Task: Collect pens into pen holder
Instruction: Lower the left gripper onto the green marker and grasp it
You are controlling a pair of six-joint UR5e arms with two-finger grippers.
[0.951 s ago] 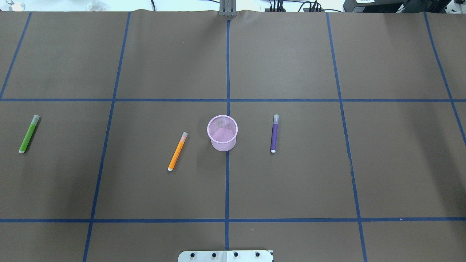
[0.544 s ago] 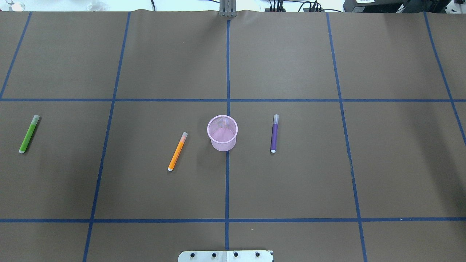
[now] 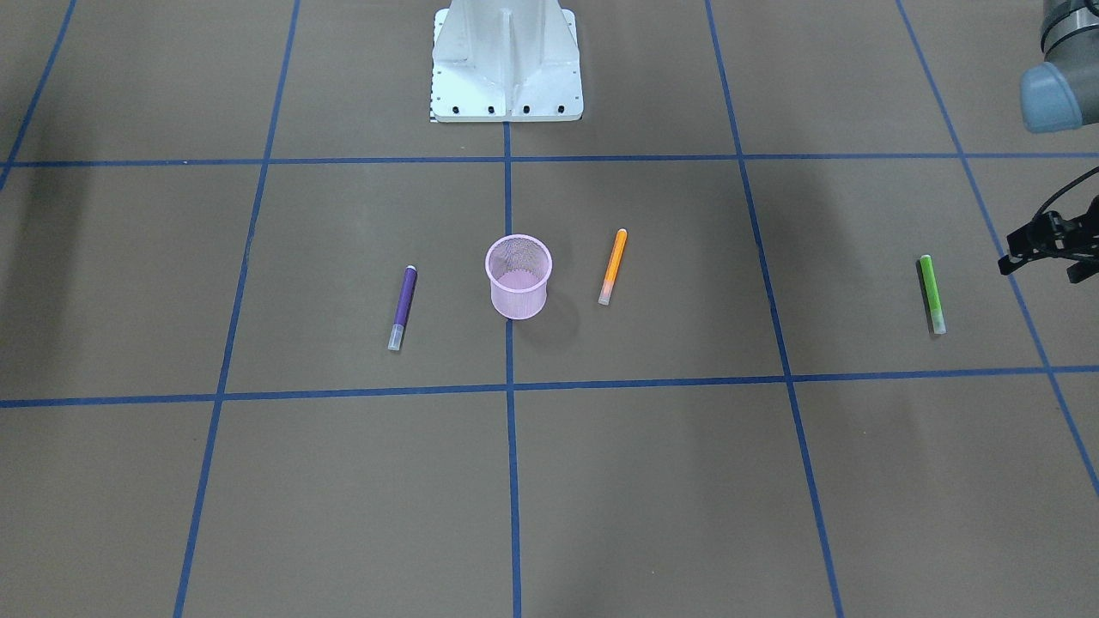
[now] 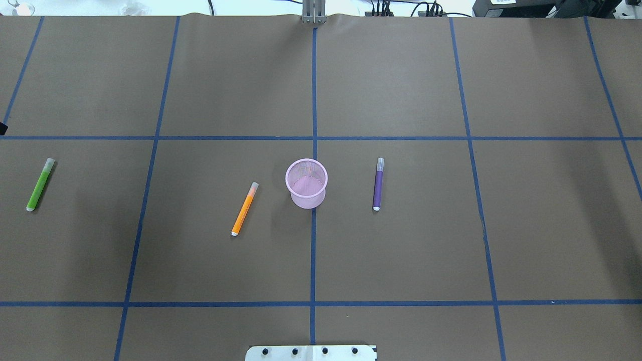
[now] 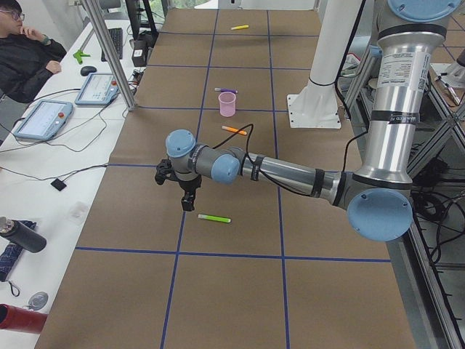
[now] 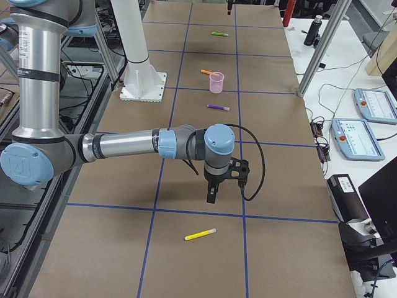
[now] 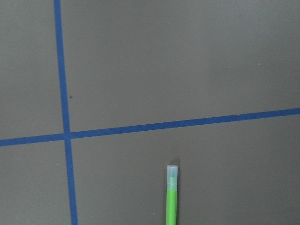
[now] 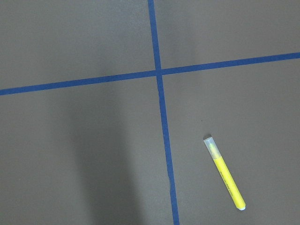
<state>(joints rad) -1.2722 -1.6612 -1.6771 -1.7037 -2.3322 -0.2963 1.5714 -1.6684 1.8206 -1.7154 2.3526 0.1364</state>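
The pink mesh pen holder (image 4: pixel 306 183) stands upright at the table's middle and looks empty. The orange pen (image 4: pixel 245 208) lies just left of it and the purple pen (image 4: pixel 378 184) just right. The green pen (image 4: pixel 40 184) lies far left; it also shows in the left wrist view (image 7: pixel 171 197). My left gripper (image 5: pixel 187 203) hangs above the table close beside the green pen (image 5: pixel 214 218), holding nothing; part of it shows at the front view's edge (image 3: pixel 1030 249). My right gripper (image 6: pixel 211 195) hangs above the table far right. Both are open.
A yellow pen (image 8: pixel 225 173) (image 6: pixel 201 234) lies on the table's far right end, close to the right gripper. Blue tape lines grid the brown table cover. The robot's white base (image 3: pixel 506 60) stands at the table's robot side. An operator (image 5: pixel 25 51) sits past the far edge.
A small dark tip of the left gripper has come in at the overhead view's left edge. The pens and the pen holder have not moved.
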